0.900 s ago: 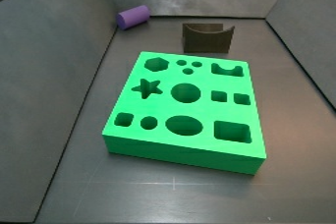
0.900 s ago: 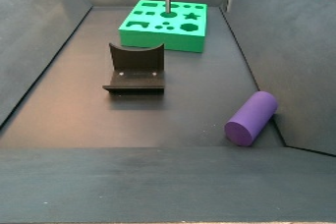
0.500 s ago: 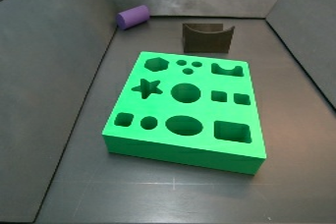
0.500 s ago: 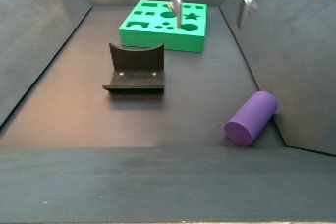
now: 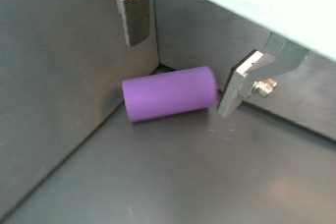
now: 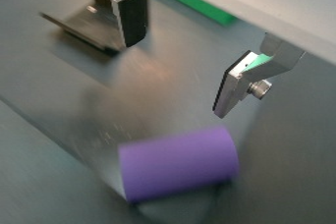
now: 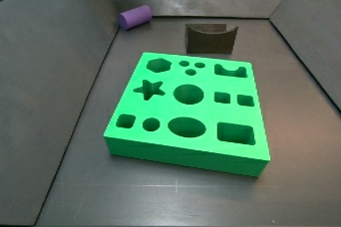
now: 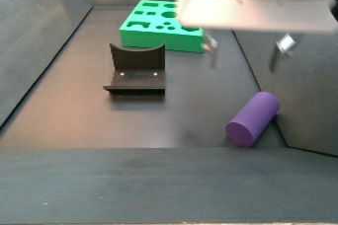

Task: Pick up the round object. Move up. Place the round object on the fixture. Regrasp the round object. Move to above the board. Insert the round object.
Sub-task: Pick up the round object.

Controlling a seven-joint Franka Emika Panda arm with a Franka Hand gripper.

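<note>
Smooth matt purple round object [image 5: 171, 93], silver metal tool [image 5: 187, 56] above it

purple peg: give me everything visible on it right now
The round object is a short, smooth, matte purple cylinder with flat round ends, looking like plastic. It lies on its side on the dark floor, against the foot of the grey wall in a side view, far from the board and fixture. Nothing grips it: the gripper hangs open above it, fingers either side, not touching.
</note>
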